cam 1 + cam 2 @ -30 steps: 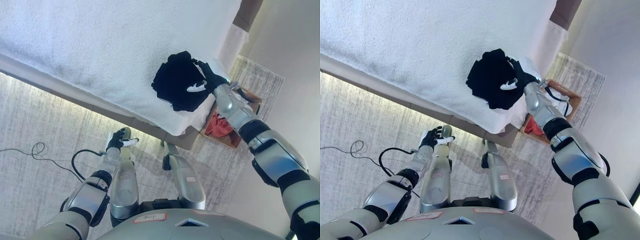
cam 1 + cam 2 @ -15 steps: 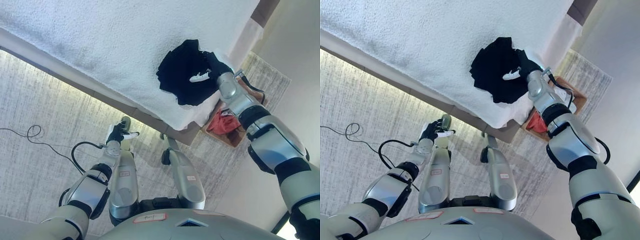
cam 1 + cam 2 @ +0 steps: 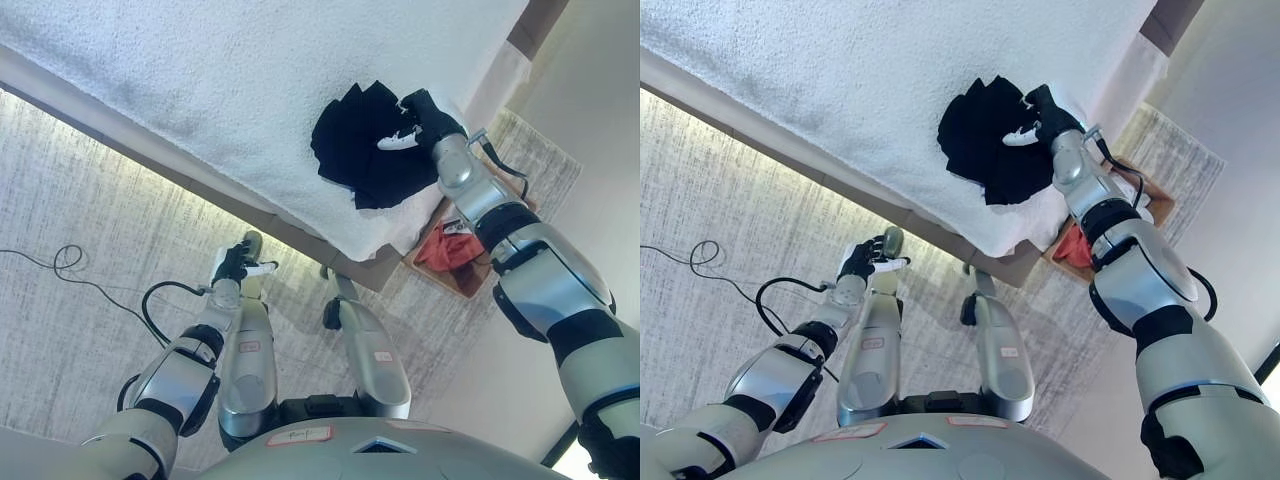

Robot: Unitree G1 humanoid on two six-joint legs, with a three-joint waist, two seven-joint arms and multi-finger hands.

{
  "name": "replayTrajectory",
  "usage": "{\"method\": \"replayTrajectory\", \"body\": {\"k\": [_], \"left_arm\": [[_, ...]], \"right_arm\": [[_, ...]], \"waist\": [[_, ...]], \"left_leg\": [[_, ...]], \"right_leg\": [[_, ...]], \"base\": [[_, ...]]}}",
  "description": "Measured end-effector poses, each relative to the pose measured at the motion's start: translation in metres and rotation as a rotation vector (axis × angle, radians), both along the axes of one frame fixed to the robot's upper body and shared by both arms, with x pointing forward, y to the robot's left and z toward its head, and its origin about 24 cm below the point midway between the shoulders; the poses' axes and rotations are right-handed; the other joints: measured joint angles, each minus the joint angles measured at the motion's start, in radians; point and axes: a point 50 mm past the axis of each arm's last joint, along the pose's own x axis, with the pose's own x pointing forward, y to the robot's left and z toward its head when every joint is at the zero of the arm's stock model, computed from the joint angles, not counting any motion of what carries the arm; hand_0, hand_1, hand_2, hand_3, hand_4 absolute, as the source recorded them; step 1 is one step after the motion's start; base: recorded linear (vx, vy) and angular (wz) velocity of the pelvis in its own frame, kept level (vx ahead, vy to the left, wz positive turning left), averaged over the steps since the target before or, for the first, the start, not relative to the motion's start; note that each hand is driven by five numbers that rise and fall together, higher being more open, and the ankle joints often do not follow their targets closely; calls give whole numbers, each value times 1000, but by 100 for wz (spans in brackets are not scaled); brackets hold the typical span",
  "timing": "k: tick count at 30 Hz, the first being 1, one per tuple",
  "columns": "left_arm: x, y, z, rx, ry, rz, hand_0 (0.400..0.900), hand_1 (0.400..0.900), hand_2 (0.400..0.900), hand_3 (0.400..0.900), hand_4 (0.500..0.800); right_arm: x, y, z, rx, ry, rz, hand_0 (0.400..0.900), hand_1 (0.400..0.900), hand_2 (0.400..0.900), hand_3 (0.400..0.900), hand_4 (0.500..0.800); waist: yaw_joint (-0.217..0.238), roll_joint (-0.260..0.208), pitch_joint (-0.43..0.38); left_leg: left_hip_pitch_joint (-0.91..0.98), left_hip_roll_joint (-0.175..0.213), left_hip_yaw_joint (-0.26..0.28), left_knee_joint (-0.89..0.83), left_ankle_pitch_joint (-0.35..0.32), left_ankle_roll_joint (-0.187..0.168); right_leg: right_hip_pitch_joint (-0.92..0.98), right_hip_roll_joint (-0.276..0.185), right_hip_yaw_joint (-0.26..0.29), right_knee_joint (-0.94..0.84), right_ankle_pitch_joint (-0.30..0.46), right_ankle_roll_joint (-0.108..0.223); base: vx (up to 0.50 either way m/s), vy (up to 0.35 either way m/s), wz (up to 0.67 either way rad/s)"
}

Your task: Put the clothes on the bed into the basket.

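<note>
A black garment (image 3: 355,150) lies bunched on the white bed (image 3: 200,80) near its right corner. My right hand (image 3: 425,115) is at the garment's right edge, its fingers curled into the cloth and the fabric gathered up under them. On the floor beside the bed's corner stands a brown basket (image 3: 1162,205) with a red cloth (image 3: 445,250) inside, partly hidden behind my right arm. My left hand (image 3: 235,265) hangs low over the floor in front of the bed, fingers relaxed, holding nothing.
The bed's front edge (image 3: 150,170) runs diagonally across the view with a lit strip under it. A grey patterned rug (image 3: 80,200) covers the floor. A pale wall (image 3: 600,120) rises to the right, behind the basket.
My right hand has shifted a little farther onto the bed and the black garment has bunched up beneath it. The camera has shifted. My left hand stays idle.
</note>
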Motion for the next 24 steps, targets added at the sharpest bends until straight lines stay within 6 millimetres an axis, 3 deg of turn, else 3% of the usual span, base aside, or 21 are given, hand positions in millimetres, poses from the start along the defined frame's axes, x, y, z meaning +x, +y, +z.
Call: {"method": "replayTrajectory", "body": {"k": [6, 9, 14, 19, 24], "left_arm": [[-9, 7, -4, -13, 2, 32, 900, 900, 900, 900, 800], [-14, 13, -6, -12, 6, 53, 900, 900, 900, 900, 800], [-35, 14, -18, -56, 43, 68, 900, 900, 900, 900, 800], [-48, 15, -24, -89, 59, 75, 900, 900, 900, 900, 800], [-61, 11, -33, -127, 99, 55, 900, 900, 900, 900, 800]], "right_arm": [[-19, 2, -29, 168, 4, -16, 400, 400, 400, 400, 500], [-31, -11, -51, 213, 44, -79, 400, 400, 400, 400, 500], [-66, -60, -96, 338, 124, -311, 400, 400, 400, 400, 500], [-115, -119, -135, 325, 245, -539, 400, 400, 400, 400, 500], [-165, -158, -166, 315, 400, -724, 400, 400, 400, 400, 500]], "waist": [[2, 0, -5], [-13, 0, -25], [-10, 13, -73], [-55, 47, -160], [-88, 78, -239]], "left_leg": [[88, 0, 30, -10, -12, 0], [123, -2, 54, -16, -21, 5], [246, 3, 98, -78, -23, 20], [326, 3, 122, -110, -32, 35], [358, 5, 125, -116, -40, 36]], "right_leg": [[68, -1, 31, 0, 0, 2], [86, -2, 52, 0, -3, 7], [163, -2, 87, -1, -10, 18], [220, -7, 98, -1, -28, 40], [252, -6, 101, -2, -51, 48]], "base": [[51, 48, -25], [83, 55, -27], [61, 32, -14], [61, -8, -6], [9, -23, 1]]}}
